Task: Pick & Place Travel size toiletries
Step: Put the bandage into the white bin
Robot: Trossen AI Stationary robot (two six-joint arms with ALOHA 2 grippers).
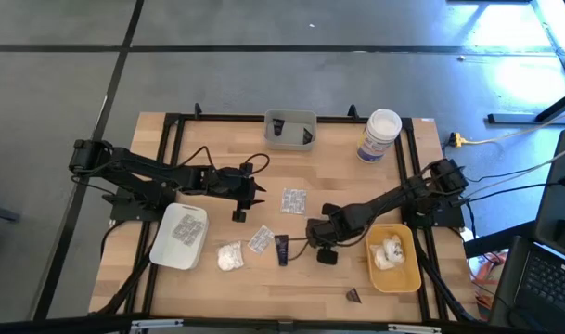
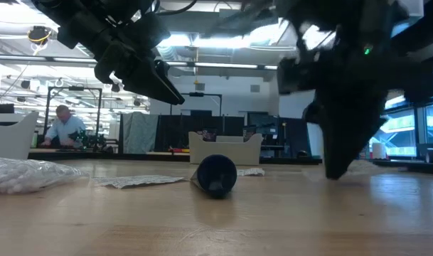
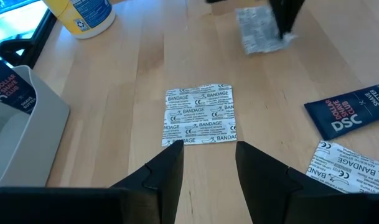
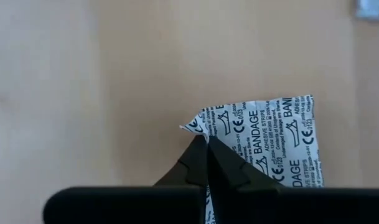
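Observation:
Silvery bandage packets lie flat on the wooden table: one (image 1: 293,199) just in front of my left gripper (image 1: 256,188), also seen in the left wrist view (image 3: 198,116), another (image 1: 261,239) beside a dark tube (image 1: 282,249) (image 2: 216,174). A white puffy bundle (image 1: 229,257) and a tiny dark cone (image 1: 353,295) lie nearer the near edge. My left gripper (image 3: 206,146) is open and hovers short of its packet. My right gripper (image 1: 314,229) (image 4: 205,142) is shut on a third packet (image 4: 276,143) (image 3: 257,31), which the high view mostly hides. My right gripper pinches one corner (image 4: 198,126) of the bandage packet between its two fingertips, coming from above and pointing down at the table. That corner is drawn up slightly at the fingers, while the rest of the packet lies flat on the wood.
A white tray (image 1: 163,249) holding a packet sits at the left, a yellow tray (image 1: 410,278) with white bundles at the right, and a grey tray (image 1: 289,118) at the far edge. The tall white jar (image 1: 379,134) stands at the far right. A person shows in the room beyond.

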